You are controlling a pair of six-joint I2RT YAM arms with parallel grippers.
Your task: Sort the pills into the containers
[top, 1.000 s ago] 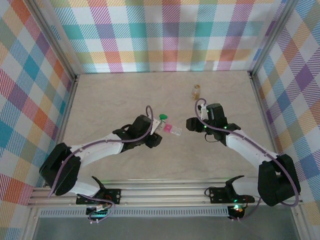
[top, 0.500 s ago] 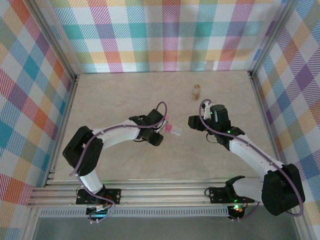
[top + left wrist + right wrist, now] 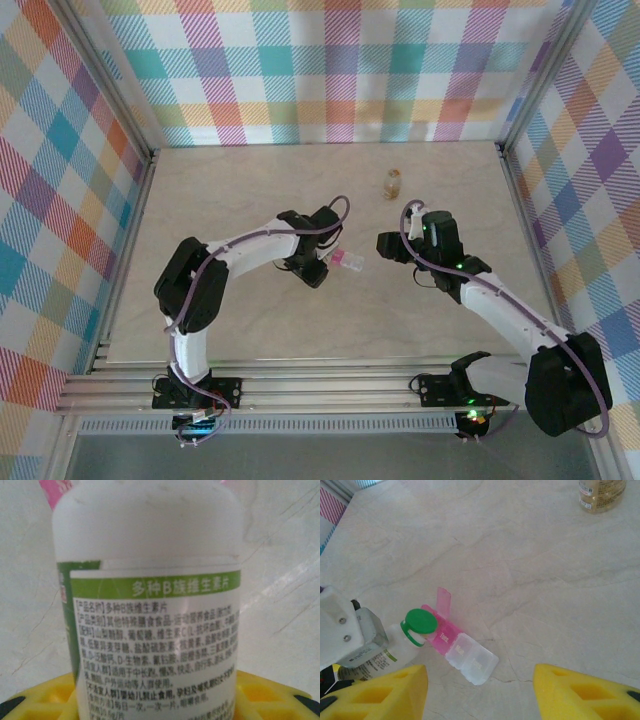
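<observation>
My left gripper point(image 3: 318, 262) is shut on a white pill bottle point(image 3: 150, 580) with a green label. The bottle's green flip cap point(image 3: 420, 622) hangs over the pink end of the containers point(image 3: 462, 650), a short strip of pink and clear compartments lying on the table point(image 3: 230, 200). One pink lid point(image 3: 443, 601) stands open. The strip also shows as the pink box point(image 3: 349, 260) beside the left gripper. My right gripper point(image 3: 480, 680) hovers open just right of the strip, its yellow fingers point(image 3: 387, 692) wide apart with nothing between them. The pills are hidden.
A small amber bottle point(image 3: 392, 183) stands upright further back, also seen as the amber bottle point(image 3: 601, 492) at the top right of the right wrist view. Checked walls enclose the table on three sides.
The left arm has swung its elbow up and lowered the bottle by the strip's pink end; the green cap no longer shows from above. The right arm has barely moved.
</observation>
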